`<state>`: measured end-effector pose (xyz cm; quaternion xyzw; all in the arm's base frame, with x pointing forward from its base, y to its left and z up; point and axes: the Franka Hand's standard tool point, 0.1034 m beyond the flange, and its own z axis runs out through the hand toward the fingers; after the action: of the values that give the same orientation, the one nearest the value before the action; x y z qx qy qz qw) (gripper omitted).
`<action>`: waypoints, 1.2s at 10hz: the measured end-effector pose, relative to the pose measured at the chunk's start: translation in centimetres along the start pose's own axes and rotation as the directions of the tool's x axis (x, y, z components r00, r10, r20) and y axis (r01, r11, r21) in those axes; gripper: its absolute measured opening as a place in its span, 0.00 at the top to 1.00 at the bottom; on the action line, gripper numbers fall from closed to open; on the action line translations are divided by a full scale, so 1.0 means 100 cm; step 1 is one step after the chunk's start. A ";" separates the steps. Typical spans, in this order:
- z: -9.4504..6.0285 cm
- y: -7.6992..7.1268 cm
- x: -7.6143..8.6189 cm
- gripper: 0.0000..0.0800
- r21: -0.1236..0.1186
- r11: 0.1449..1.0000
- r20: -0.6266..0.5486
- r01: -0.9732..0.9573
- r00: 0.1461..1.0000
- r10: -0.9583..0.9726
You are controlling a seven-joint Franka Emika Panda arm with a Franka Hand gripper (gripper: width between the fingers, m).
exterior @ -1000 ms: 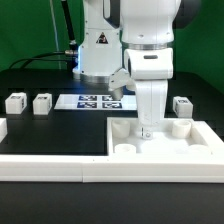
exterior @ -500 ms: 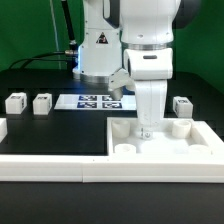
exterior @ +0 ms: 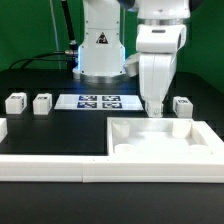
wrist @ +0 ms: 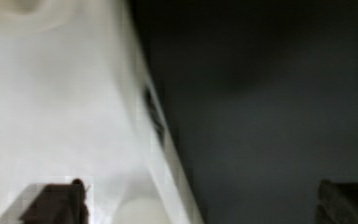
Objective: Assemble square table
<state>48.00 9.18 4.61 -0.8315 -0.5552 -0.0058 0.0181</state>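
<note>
The square table's white slab (exterior: pixel 160 142) lies rim-up on the black table at the exterior view's right, with round sockets in its corners. My gripper (exterior: pixel 156 108) hangs open just above the slab's far rim, holding nothing. In the wrist view the gripper (wrist: pixel 202 205) straddles the slab's edge (wrist: pixel 69 110), one dark fingertip (wrist: pixel 55 203) over the white and the other over black table. Two leg blocks (exterior: pixel 15 101) (exterior: pixel 42 102) stand at the left. A third leg block (exterior: pixel 182 104) stands right of the gripper. Another white piece (exterior: pixel 2 128) shows partly at the left edge.
The marker board (exterior: pixel 98 100) lies flat behind the slab, in front of the arm's base (exterior: pixel 98 55). A long low white border wall (exterior: pixel 50 166) runs along the front, with the slab pushed against it.
The gripper has risen and shifted toward the exterior view's right, from low over the slab's middle to above its far rim. It stays open; the parts have not moved.
</note>
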 end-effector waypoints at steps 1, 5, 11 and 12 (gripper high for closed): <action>-0.007 -0.006 0.008 0.19 -0.002 0.997 0.004 -0.083 0.997 0.083; -0.014 -0.008 0.016 0.19 -0.010 0.937 -0.011 -0.349 0.937 0.349; -0.006 -0.057 0.051 0.19 0.009 0.607 0.017 -0.794 0.607 0.794; -0.005 -0.064 0.058 0.19 0.011 0.556 0.020 -0.831 0.556 0.831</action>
<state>44.34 16.95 5.43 -0.9948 -0.0981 0.0140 0.0230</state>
